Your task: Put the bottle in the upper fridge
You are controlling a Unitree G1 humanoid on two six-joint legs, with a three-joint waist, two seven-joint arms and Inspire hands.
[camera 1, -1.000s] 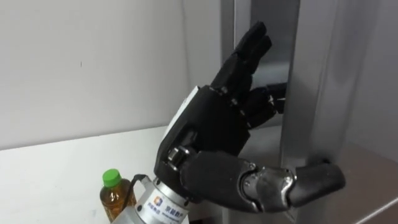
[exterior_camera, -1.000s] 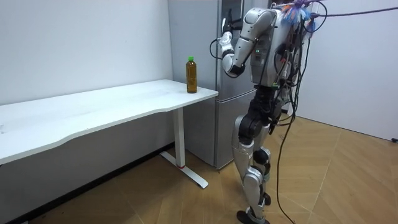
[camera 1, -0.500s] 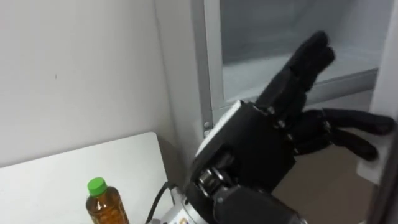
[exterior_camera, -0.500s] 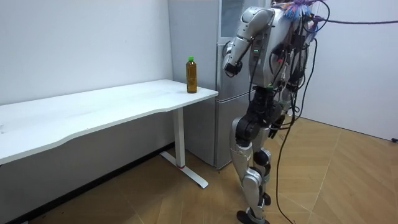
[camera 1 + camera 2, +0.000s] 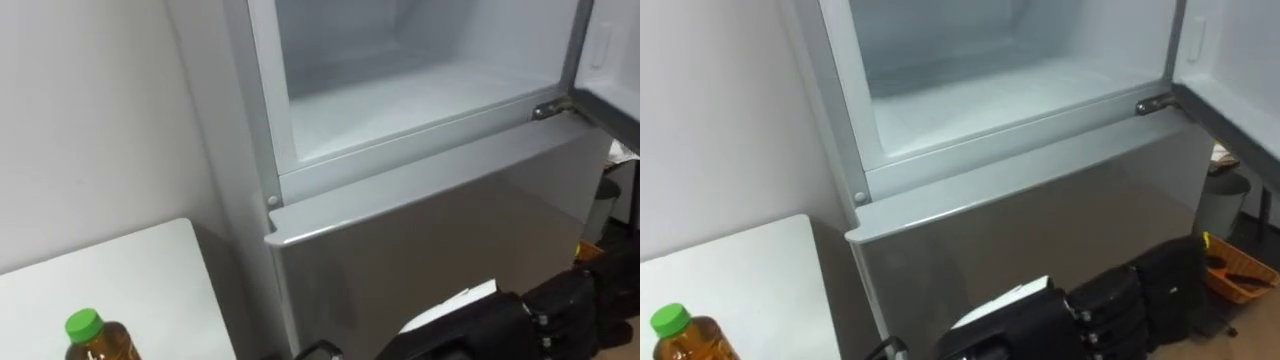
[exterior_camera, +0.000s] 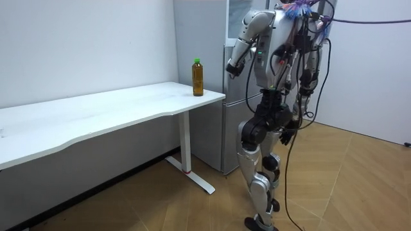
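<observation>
- Looking into the upper fridge compartment (image 5: 400, 90), I see it open, its door (image 5: 608, 40) at the right.
- Bottle (image 5: 95, 340) stands upright on the desk (image 5: 150, 270) corner, just beside the fridge, untouched.
- Left robot hand (image 5: 1090, 305) hangs low before the fridge, fingers loosely straight, empty.
- Right robot hand (image 6: 286, 133) hangs by the hip; I cannot tell its state.

A bare, lab-like test room: white wall (image 6: 77, 45), wood floor (image 6: 160, 205), one long desk (image 6: 96, 110) (white, T-footed) left of the left hand (image 6: 232, 67), fridge (image 5: 400, 230) before it.
</observation>
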